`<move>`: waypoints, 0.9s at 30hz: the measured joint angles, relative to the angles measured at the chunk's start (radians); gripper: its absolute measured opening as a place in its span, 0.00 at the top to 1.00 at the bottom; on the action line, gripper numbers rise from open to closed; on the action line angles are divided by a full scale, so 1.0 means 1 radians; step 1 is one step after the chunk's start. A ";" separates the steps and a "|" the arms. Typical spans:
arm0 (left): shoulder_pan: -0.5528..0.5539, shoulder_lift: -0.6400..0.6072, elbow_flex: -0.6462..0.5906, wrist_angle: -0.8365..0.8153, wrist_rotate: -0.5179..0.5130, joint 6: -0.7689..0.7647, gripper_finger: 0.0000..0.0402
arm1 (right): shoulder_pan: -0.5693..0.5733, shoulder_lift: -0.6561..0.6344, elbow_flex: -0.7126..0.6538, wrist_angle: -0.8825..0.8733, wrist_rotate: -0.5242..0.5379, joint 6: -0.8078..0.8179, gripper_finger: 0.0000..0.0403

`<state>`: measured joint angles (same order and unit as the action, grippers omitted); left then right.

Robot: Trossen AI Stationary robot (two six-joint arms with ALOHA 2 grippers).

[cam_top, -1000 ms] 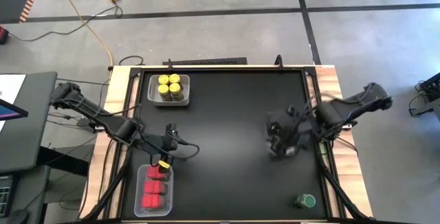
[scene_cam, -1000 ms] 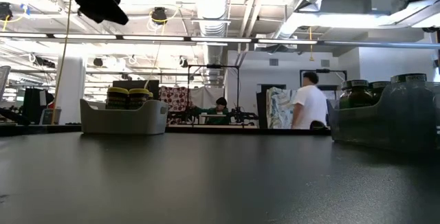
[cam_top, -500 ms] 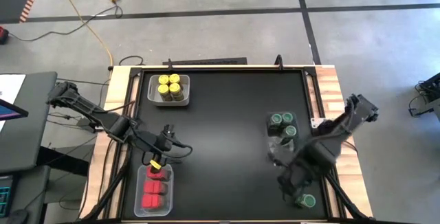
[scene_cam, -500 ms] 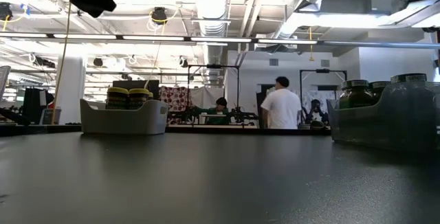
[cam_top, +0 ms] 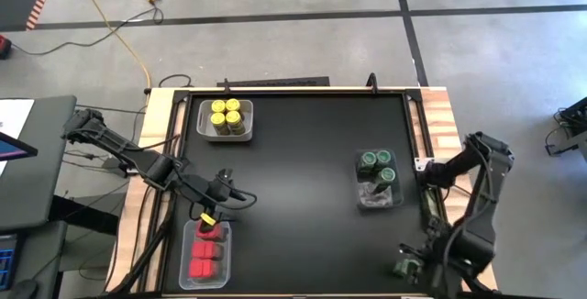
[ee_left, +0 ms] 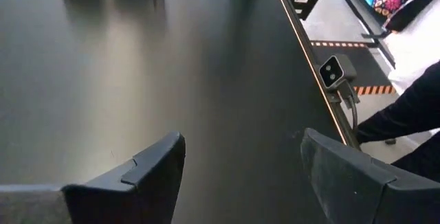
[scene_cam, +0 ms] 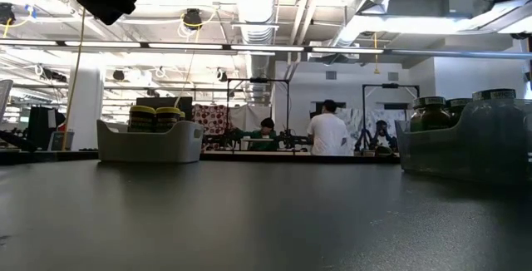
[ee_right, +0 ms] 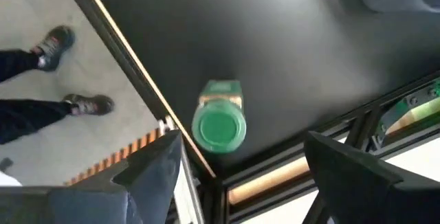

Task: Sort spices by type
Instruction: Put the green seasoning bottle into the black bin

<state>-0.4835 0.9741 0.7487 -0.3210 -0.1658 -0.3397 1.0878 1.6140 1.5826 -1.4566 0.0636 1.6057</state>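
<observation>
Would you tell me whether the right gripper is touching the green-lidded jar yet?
Apart: the right wrist view shows the green-lidded jar beyond the open right gripper.

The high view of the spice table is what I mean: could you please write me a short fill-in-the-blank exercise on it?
1. The jars in the bin at the table's far left corner have ___ lids.
2. The right gripper hangs over a lone jar with a ___ lid.
3. The left gripper, open and empty, hovers by the bin of ___ containers.

Missing words: yellow; green; red
</observation>
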 joint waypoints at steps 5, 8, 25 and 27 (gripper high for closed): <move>0.000 0.000 0.000 0.003 -0.003 -0.016 0.31 | 0.072 0.039 0.000 0.035 0.003 0.016 0.18; 0.000 0.000 0.000 0.009 -0.007 -0.036 0.31 | 0.092 0.061 0.000 0.080 0.012 0.021 0.18; 0.000 0.001 0.000 0.050 -0.008 -0.053 0.31 | 0.083 0.204 0.000 0.088 0.019 0.058 0.18; 0.000 0.001 0.000 0.050 -0.008 -0.061 0.31 | 0.083 0.205 -0.001 0.081 0.018 0.069 0.18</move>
<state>-0.4835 0.9749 0.7490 -0.2710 -0.1734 -0.4003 1.1709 1.8187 1.5818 -1.3758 0.0818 1.6749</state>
